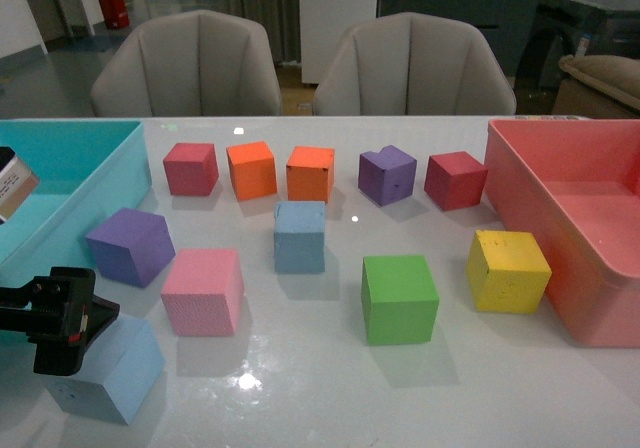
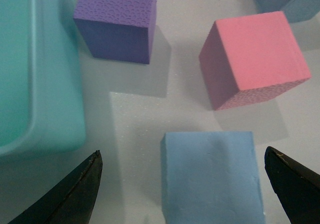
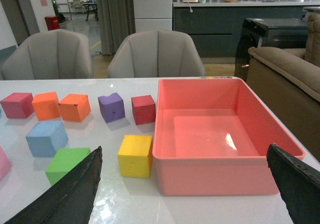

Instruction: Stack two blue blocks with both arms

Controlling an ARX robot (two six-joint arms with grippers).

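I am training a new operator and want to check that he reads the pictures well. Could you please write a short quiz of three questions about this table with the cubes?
1. True or false: the left pincer is shut on the near blue block.
2. Which cube lies closest to that block? A) pink cube B) yellow cube C) green cube
3. How many orange cubes stand in the back row?

Key:
1. False: its jaws stand open, one on either side of the block.
2. A.
3. Two.
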